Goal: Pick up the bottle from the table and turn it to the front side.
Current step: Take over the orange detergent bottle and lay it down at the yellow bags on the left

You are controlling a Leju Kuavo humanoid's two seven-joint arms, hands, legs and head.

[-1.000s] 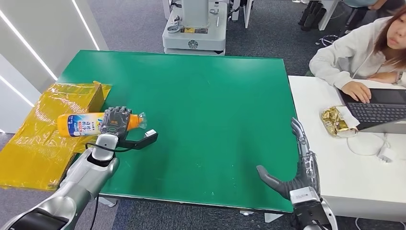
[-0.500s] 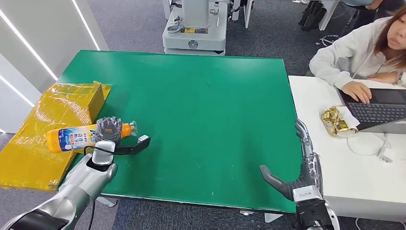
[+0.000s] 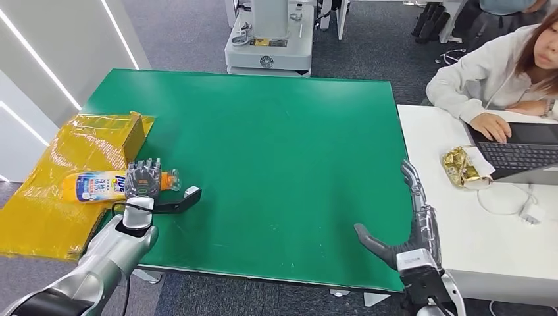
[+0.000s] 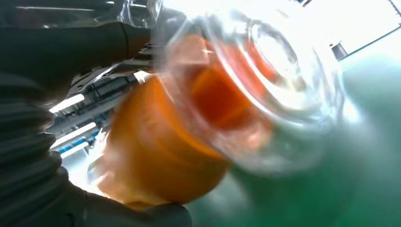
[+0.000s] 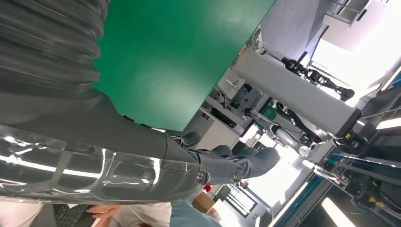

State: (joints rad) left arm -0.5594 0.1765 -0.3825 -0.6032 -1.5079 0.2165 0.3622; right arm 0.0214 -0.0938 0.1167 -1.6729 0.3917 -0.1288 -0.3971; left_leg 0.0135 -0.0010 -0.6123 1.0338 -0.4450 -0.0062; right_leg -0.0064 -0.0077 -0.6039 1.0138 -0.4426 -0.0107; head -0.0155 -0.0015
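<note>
Left hand (image 3: 143,178) opens at the neck end of the bottle (image 3: 99,185), its fingers (image 3: 146,164) pointing up over the orange body. It is letting go of the bottle lying on its side, long axis running left to right, clear cap toward the green table (image 3: 276,145), base out over the yellow wrapped box (image 3: 72,164) at the table's left edge. Compared with a second ago, hand and bottle sit lower and further left. Right hand (image 3: 411,227) hovers at the table's near right corner, fingers spread, holding nothing.

Glossy plastic bottle (image 3: 99,185) (matt green table (image 3: 276,145))
</note>
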